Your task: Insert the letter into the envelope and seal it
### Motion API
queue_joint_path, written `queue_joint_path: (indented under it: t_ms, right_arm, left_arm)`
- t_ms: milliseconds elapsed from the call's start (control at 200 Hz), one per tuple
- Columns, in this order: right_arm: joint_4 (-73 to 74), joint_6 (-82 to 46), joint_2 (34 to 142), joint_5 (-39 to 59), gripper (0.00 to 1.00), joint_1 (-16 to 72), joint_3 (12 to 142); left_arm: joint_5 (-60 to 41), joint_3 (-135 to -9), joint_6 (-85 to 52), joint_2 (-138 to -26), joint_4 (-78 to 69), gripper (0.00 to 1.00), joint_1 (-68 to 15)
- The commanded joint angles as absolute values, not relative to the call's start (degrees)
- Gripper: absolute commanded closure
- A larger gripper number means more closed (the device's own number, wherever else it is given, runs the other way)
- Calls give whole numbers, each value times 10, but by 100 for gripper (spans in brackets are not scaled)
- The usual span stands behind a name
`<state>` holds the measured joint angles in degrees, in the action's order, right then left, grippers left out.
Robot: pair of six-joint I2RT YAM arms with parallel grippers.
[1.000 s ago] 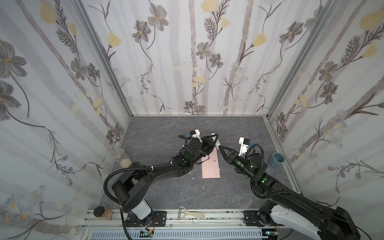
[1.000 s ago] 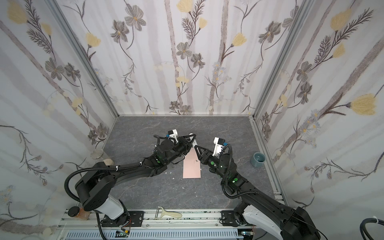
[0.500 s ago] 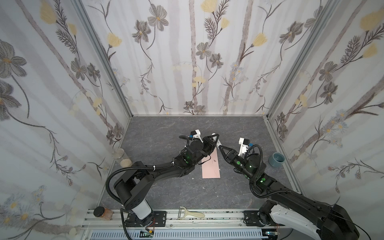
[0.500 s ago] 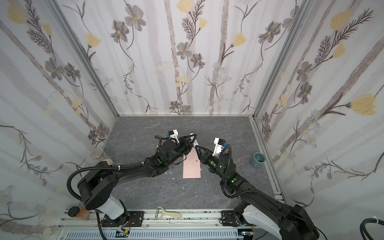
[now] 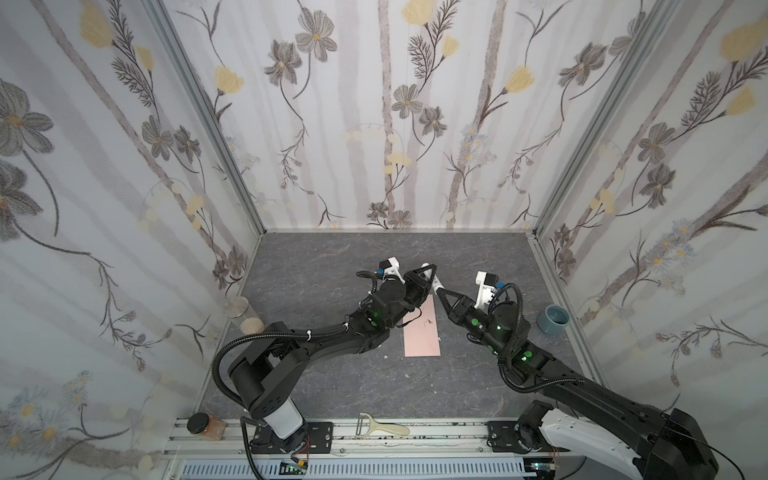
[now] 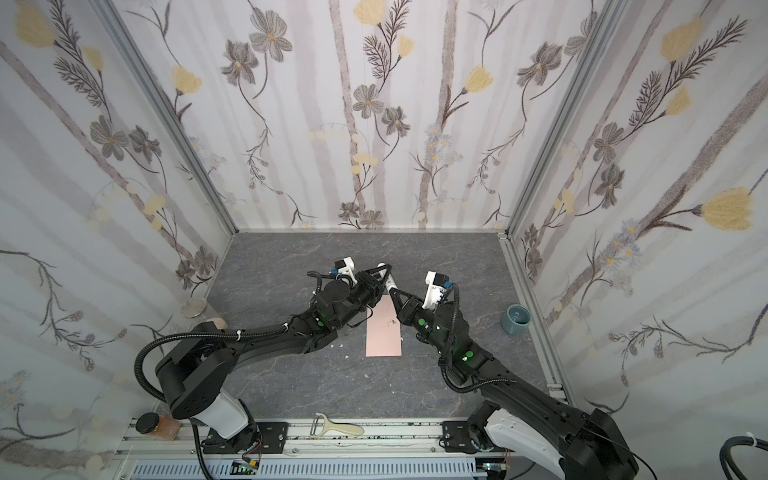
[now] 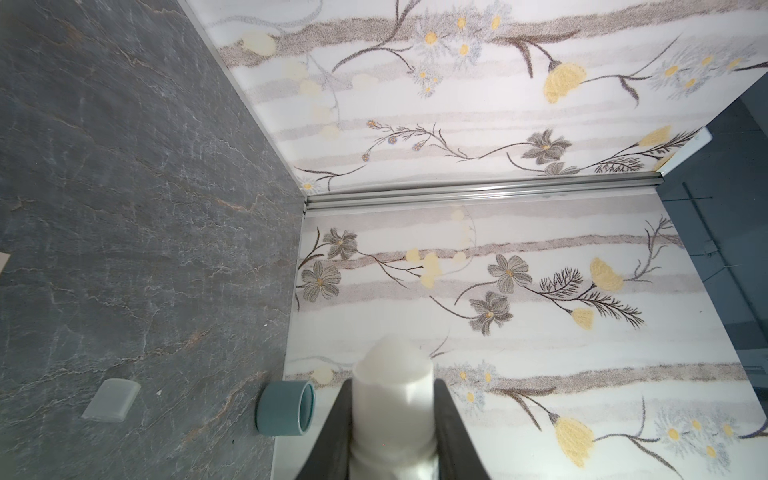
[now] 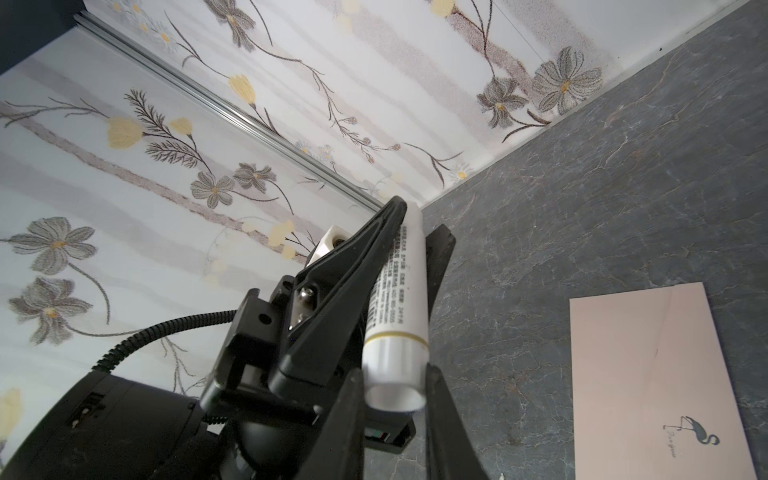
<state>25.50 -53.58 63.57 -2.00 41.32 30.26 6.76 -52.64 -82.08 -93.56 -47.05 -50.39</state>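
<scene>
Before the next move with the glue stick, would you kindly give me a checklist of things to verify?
1. Left gripper shut on the white glue-stick tube: ok.
2. Right gripper jaws closed against the tube's base end: ok.
3. Glue tip exposed: ok. A translucent cap lies apart on the grey table.
4. Pale pink paper envelope flat on the table: ok.
5. Letter inside the envelope: cannot tell. No white sheet is in view.
6. Envelope flap open and ready for glue: cannot tell.
</scene>
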Motion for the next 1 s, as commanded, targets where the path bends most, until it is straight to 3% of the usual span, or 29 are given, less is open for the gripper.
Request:
queue_joint_path:
  t_ms: [0,370,994]
  right_arm:
    - [200,-466,633,-66,86,422,327]
    - [39,-303,647,-173,88,466,403]
    - [-122,-15,768,-467,90,648,526]
  left_arm:
    - [40,-529,-827,-939,-484,100,-505]
    - [-11,-521,-853,-934,-483,100,-506]
    - [-56,-520,-865,-934,-481,100,-506]
